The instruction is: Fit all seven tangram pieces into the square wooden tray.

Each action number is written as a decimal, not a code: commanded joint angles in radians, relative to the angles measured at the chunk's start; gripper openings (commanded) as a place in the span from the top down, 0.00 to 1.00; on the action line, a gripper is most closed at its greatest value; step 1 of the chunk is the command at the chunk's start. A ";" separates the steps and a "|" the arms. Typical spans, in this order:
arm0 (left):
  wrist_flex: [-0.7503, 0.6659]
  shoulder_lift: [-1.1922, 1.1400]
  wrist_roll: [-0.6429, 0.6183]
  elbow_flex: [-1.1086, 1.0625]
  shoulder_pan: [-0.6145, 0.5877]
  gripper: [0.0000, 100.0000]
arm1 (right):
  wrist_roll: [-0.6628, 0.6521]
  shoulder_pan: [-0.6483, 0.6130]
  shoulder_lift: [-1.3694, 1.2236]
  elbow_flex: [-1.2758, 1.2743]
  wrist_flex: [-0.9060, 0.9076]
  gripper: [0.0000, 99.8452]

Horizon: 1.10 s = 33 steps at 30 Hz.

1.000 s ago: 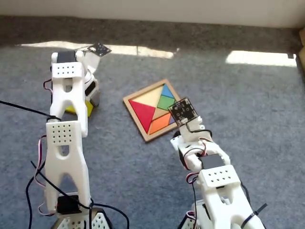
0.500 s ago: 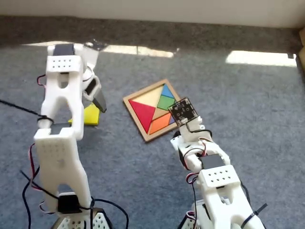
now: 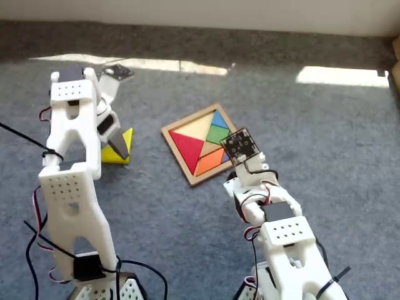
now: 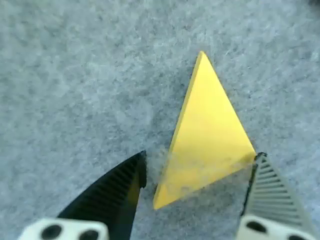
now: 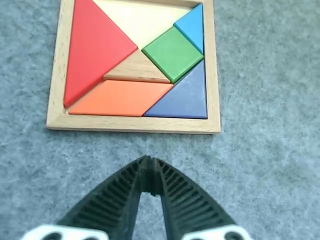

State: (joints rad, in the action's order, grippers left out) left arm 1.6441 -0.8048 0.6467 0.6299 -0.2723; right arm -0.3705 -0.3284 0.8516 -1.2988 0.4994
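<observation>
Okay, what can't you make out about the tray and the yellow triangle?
- High view: the right arm's camera board hides the tray's right corner.
- High view: the left arm covers part of the yellow triangle.
- Right wrist view: frame edge cuts the tray's far rim; pale areas may be pieces or bare floor.
- Left wrist view: triangle's near edge blurred.

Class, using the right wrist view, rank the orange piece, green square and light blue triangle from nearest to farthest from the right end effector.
From the right end effector:
1. Orange piece, along the tray rim nearest it.
2. Green square, mid-tray.
3. Light blue triangle, far corner.
</observation>
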 commanded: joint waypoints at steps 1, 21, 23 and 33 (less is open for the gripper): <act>-0.009 -0.068 0.005 0.062 0.010 0.69 | -0.005 0.010 0.024 0.004 -0.021 0.99; 0.123 -0.087 -0.166 0.260 0.136 0.94 | -0.006 0.010 0.027 0.004 -0.019 0.99; 0.123 -0.038 -0.186 0.242 0.157 0.97 | -0.008 0.016 0.027 0.004 -0.019 0.99; 0.118 0.245 -0.311 0.081 0.363 1.00 | -0.005 0.059 0.028 0.010 -0.021 0.99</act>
State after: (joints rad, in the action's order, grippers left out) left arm 1.7545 -0.7066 0.4012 0.7112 0.0038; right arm -0.3705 -0.3007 0.8516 -1.2988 0.4994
